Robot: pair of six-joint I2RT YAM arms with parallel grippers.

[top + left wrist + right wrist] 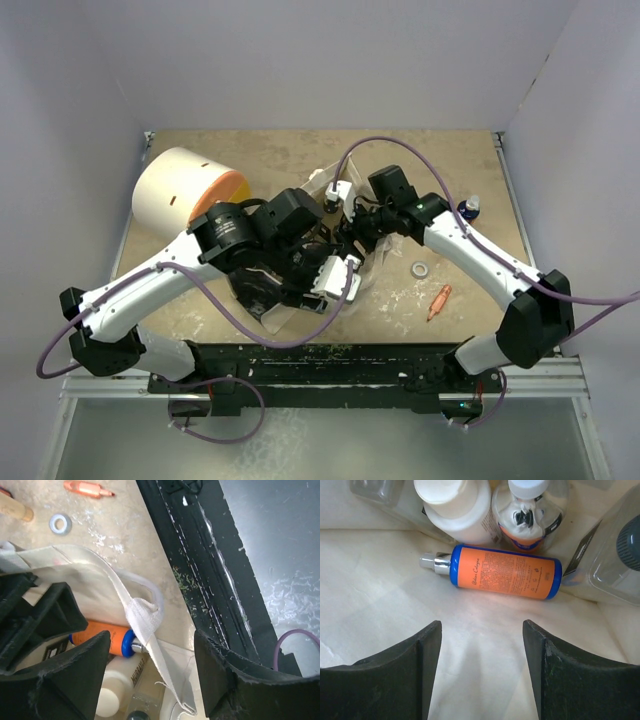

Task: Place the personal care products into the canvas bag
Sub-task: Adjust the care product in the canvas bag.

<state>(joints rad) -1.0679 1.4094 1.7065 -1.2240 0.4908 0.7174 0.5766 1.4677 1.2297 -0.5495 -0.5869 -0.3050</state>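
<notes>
From above, we see both arms bent in over the canvas bag, which lies at the middle of the surface. The left arm and right arm cover most of it, and we can make out the right gripper here but not the left fingers. A big white drum lies just beyond the bag on the left. To the right, well apart from the bag, are a small blue-topped bottle, a ring and an orange tapered tube.

In the left wrist view, the left fingers stand wide apart and clamp nothing. Between them we see the bag's handle draped over the opening. Under it, inside the bag, lie an orange bottle and a white bottle.

In the right wrist view, the right fingers are also spread and empty, hanging over the bag's cream cloth without touching it. The orange bottle lies on its side ahead of them. Beyond it are the white bottle, a clear bottle with a white cap and, at the right edge, a clear bottle with a dark cap.
</notes>
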